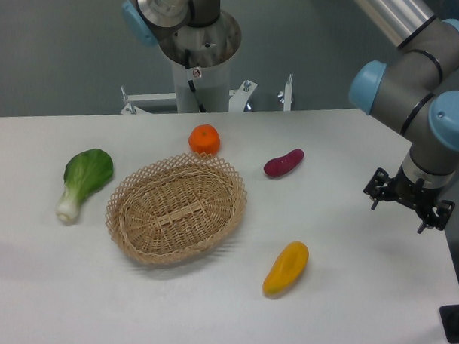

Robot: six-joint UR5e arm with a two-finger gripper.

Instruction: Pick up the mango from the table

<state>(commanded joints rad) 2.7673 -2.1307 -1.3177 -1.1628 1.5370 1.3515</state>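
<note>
1. We take the wicker basket (177,209) as our landmark: an oval, open-weave tray with a lacy scalloped rim, sitting flat on the white table (345,312).
2. We see nothing inside the basket; only its woven floor shows through.
3. The mango (286,268) lies on the table to the right of the basket and a little nearer the camera, apart from the rim. It is yellow-orange and elongated, set on a slant with its yellower end pointing toward the camera.
4. An orange (204,139) sits just behind the basket's far rim, close to it but outside it.
5. A dark purple-red sweet potato (283,162) rests behind and to the right of the basket, well clear of the rim.
6. A bok choy (84,180) lies to the left of the basket, leafy green top away from the camera, pale stem toward it.
7. The gripper (408,202) hangs far to the right of the basket, over the table's right edge, well apart from the mango and holding nothing. Its fingers are dark and small in this view, and we can tell that they are spread.
8. The robot's base column (195,65) stands behind the basket, beyond the table's far edge.
</note>
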